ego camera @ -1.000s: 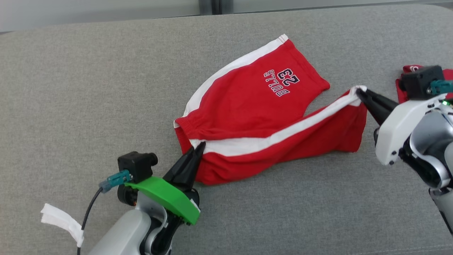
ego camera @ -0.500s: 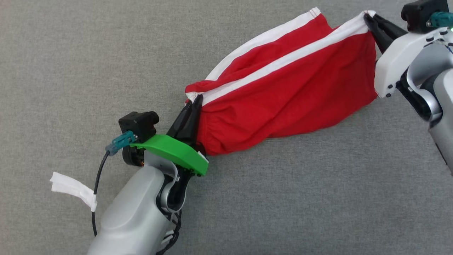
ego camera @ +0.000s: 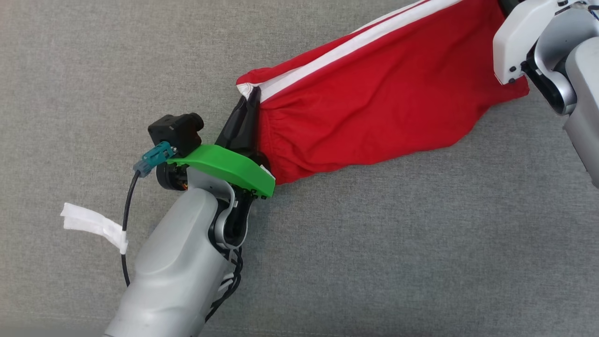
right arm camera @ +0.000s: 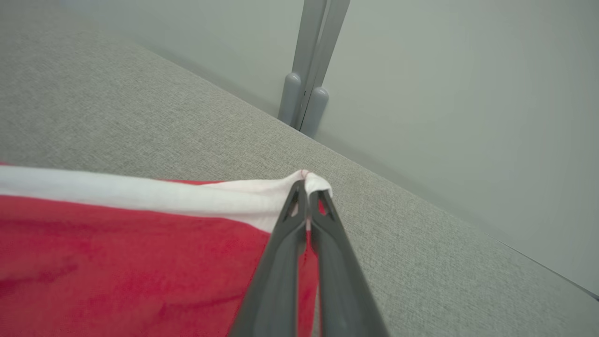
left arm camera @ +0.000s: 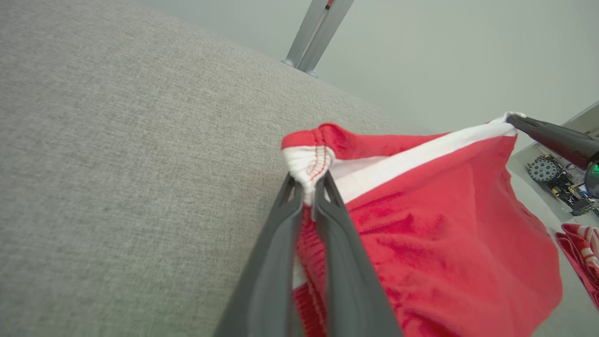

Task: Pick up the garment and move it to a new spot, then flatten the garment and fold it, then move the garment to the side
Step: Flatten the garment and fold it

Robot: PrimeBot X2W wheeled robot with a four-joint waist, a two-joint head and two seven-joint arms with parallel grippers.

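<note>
The red fabric shorts with a white side stripe [ego camera: 374,107] hang stretched between the two arms over the grey woven-fabric tabletop [ego camera: 93,56]. The stripe runs taut along the upper edge and the red cloth sags below it in loose folds. Whether the lowest fold touches the surface cannot be told.

The left pincer [ego camera: 253,96] is clenched on the gathered waistband corner where the stripe ends (the left wrist view shows red stitching bunched just above the fingertips). The right pincer [right arm camera: 306,189] is clamped tight on the opposite end of the stripe, pinching a small white fold at the leg corner. In the head view the right arm's white wrist housing [ego camera: 514,42] sits at the upper right, overlapping that end of the shorts.

A green plastic cover [ego camera: 224,164] caps the left wrist, with a small black camera [ego camera: 175,131] just beside it. A white strip of tape [ego camera: 91,224] clings to the thin black cable [ego camera: 126,210]. A grey metal post [right arm camera: 304,89] stands at the tabletop's far edge. Another red-and-white piece of cloth [left arm camera: 578,252] lies well apart from the shorts.
</note>
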